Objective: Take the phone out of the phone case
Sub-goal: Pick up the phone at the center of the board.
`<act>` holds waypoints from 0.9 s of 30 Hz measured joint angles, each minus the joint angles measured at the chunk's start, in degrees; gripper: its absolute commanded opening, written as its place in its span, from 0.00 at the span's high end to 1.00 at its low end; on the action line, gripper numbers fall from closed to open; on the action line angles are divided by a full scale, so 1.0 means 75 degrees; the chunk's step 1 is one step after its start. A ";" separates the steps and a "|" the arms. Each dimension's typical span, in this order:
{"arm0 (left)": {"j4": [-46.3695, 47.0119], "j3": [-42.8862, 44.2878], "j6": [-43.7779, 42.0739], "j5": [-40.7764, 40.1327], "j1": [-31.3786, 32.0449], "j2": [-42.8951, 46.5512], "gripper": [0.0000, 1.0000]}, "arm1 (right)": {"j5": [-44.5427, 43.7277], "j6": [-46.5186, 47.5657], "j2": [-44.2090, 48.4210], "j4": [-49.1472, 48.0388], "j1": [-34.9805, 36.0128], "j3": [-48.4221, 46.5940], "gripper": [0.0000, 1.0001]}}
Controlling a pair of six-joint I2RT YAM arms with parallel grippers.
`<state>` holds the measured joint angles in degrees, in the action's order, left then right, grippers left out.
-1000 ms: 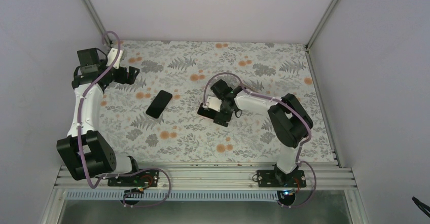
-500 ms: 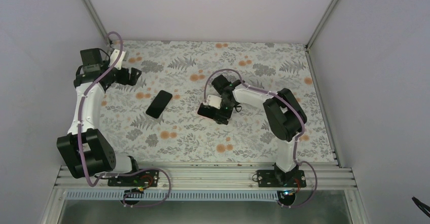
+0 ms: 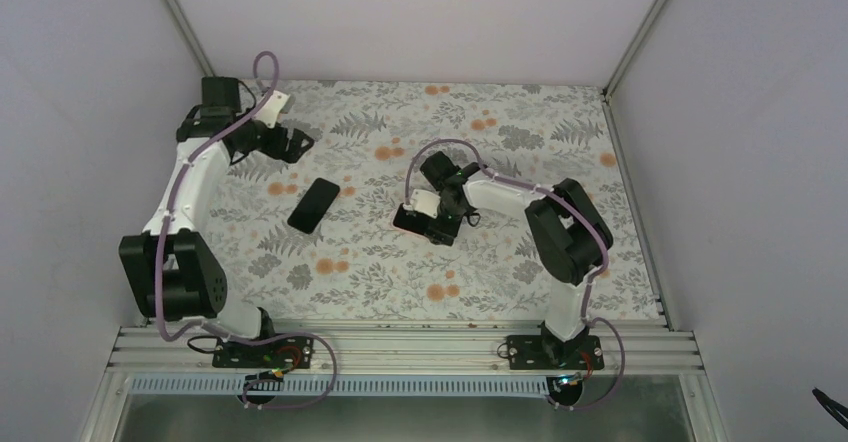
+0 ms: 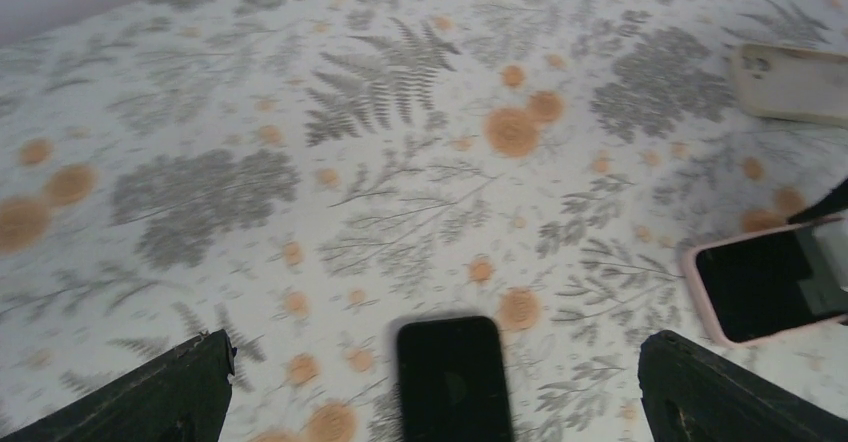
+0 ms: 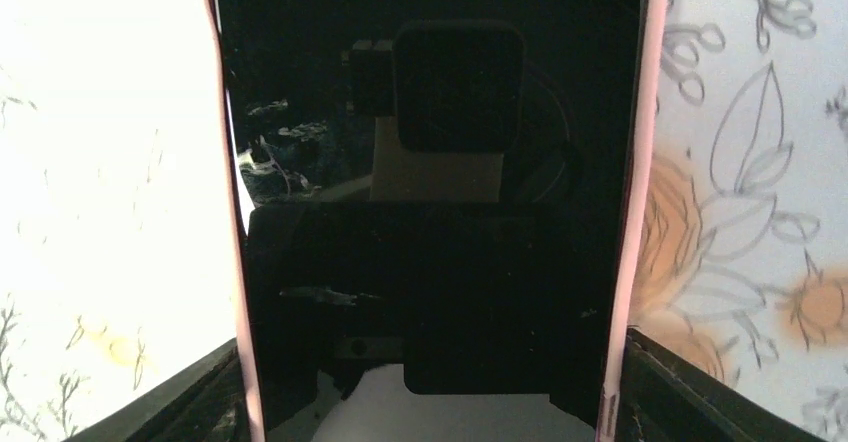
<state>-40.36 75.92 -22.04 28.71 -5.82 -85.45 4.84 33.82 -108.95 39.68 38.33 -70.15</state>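
A phone in a pink case [image 3: 418, 224] lies near the table's middle. My right gripper [image 3: 434, 218] is shut on it. In the right wrist view the dark screen [image 5: 430, 182] fills the frame, and the fingers [image 5: 690, 397] press the pink edges [image 5: 628, 212] on both sides. A bare black phone [image 3: 314, 205] lies flat left of middle. My left gripper [image 3: 295, 144] is open and empty, above and behind that phone. In the left wrist view the black phone [image 4: 455, 377] sits between the spread fingers [image 4: 180, 392], and the pink-cased phone [image 4: 770, 282] is at the right.
A pale flat case-like thing [image 4: 795, 82] lies farther off at the upper right of the left wrist view. The floral table cover [image 3: 520, 112] is bounded by grey walls at the back and sides and a metal rail [image 3: 400, 347] in front.
My left arm has swung from the far left corner to the right, toward the black phone. My right gripper stays on the pink-cased phone, shifted slightly.
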 measured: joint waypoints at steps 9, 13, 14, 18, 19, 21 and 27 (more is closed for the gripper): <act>-0.1113 0.0962 -0.0254 0.0463 0.1233 -0.1489 0.00 | -0.0650 -0.0289 0.1378 0.0125 0.0504 0.0017 0.35; -0.1784 0.1644 -0.0289 0.0935 0.1515 -0.2159 0.00 | -0.0991 -0.0341 0.1827 0.0038 0.0833 -0.0472 0.35; -0.1958 0.1833 -0.0312 0.1113 0.1530 -0.2317 0.00 | -0.1090 -0.0347 0.1888 -0.0009 0.0906 -0.0612 0.35; -0.2518 0.2413 -0.0361 0.1781 0.1574 -0.2777 0.00 | -0.1431 -0.0350 0.1923 -0.0224 0.1099 -0.0968 0.35; -0.2605 0.2480 -0.0376 0.1891 0.1594 -0.2833 0.00 | -0.1521 -0.0347 0.1918 -0.0268 0.1142 -0.0997 0.35; -0.2844 0.2664 -0.0396 0.2200 0.1687 -0.2984 0.00 | -0.1716 -0.0344 0.1903 -0.0379 0.1180 -0.1017 0.35; -0.3363 0.2964 -0.0495 0.3028 0.2090 -0.3436 0.05 | -0.2084 -0.0315 0.1480 -0.0676 0.1233 -0.1262 0.35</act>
<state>-65.58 98.15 -25.76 51.42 9.85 -111.22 -10.79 31.46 -97.84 34.61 47.57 -79.61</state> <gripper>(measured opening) 0.971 0.780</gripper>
